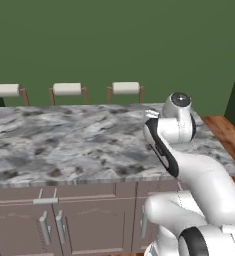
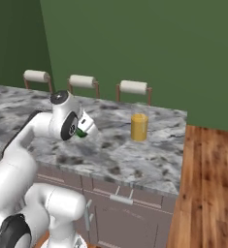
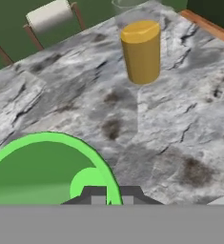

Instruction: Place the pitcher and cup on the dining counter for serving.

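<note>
The pitcher (image 2: 139, 127), clear glass with orange-yellow contents, stands upright on the dining counter (image 2: 135, 160) near its far right end. In the hand view the pitcher (image 3: 141, 51) is ahead and slightly right. My gripper (image 2: 85, 127) hovers low over the marbled top, left of the pitcher and apart from it. It is shut on the bright-green cup (image 2: 81, 133), which is mostly hidden by the hand. In the hand view the cup (image 3: 37, 167) is seen from above at the lower left, its rim held at my gripper (image 3: 112, 194).
Three white-cushioned stools (image 2: 133, 87) line the counter's far side before a green wall. The marbled counter (image 1: 64, 140) stretches left of my arm, with grey cabinet fronts (image 1: 54, 215) below. Wooden floor (image 2: 207, 184) lies beyond the counter's right edge.
</note>
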You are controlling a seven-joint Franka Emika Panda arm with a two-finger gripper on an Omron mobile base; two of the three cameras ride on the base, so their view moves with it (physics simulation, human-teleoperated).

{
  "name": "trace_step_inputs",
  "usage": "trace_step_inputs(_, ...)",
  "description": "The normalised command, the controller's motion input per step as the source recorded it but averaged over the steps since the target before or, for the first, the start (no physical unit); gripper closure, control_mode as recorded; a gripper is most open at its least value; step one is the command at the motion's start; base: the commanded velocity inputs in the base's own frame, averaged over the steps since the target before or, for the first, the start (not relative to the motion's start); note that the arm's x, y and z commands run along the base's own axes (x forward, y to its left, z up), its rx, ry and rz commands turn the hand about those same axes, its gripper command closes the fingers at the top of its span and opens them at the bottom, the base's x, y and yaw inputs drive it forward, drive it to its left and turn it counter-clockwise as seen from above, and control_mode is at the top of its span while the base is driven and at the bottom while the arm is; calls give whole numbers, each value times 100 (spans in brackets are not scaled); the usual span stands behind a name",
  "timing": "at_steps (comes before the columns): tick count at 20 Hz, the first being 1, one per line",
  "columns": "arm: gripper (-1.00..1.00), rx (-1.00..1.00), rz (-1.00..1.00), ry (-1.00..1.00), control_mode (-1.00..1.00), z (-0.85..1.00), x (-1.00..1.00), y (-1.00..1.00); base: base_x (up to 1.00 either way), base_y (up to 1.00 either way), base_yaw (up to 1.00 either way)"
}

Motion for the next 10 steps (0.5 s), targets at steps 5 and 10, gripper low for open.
trace_step_inputs(5, 100, 5, -5, 1, -100, -14, 12, -11, 0, 0, 0)
trace_step_inputs(10, 100, 4, -9, 4, -100, -36, 43, -35, 0, 0, 0)
